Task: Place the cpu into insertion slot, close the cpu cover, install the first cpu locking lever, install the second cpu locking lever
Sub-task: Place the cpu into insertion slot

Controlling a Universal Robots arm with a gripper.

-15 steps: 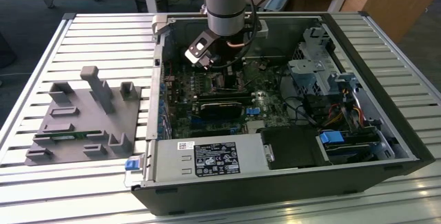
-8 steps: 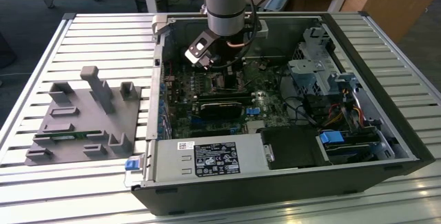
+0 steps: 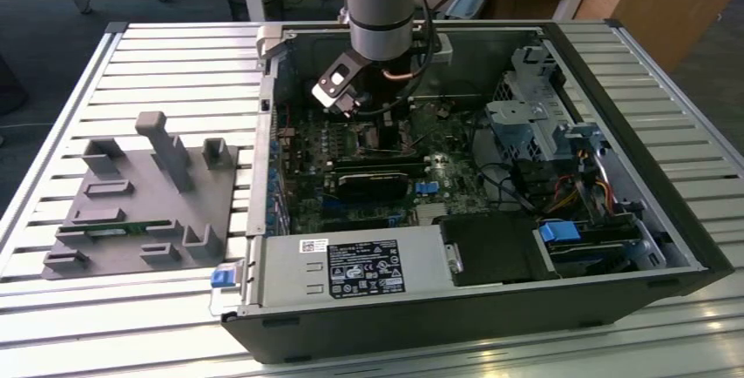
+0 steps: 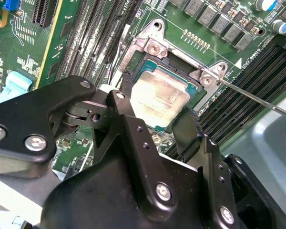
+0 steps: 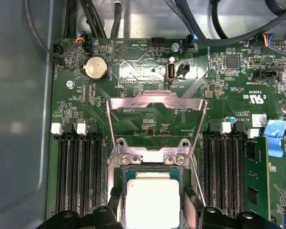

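Note:
The cpu (image 5: 152,202), a square chip with a dull silvery face, lies flat inside the insertion slot (image 5: 121,184) on the green motherboard; in the second wrist view the cpu (image 4: 159,95) sits level in the socket. My gripper (image 5: 152,212) hangs low over it, open, one black finger (image 5: 115,205) on each side with a thin gap to the chip's edges. The cpu cover (image 5: 155,102), a silver frame with a large window, is swung back and stands open behind the slot. A thin locking lever (image 4: 257,98) sticks out raised beside the socket. In the exterior view the gripper (image 3: 369,130) is deep inside the computer case.
Long black memory slots (image 5: 78,176) flank the socket on both sides. A black card (image 3: 372,182) lies just in front of the socket, with the power supply (image 3: 348,269) and drive cage (image 3: 529,125) around it. A grey fixture (image 3: 139,195) sits outside the case at the exterior view's left.

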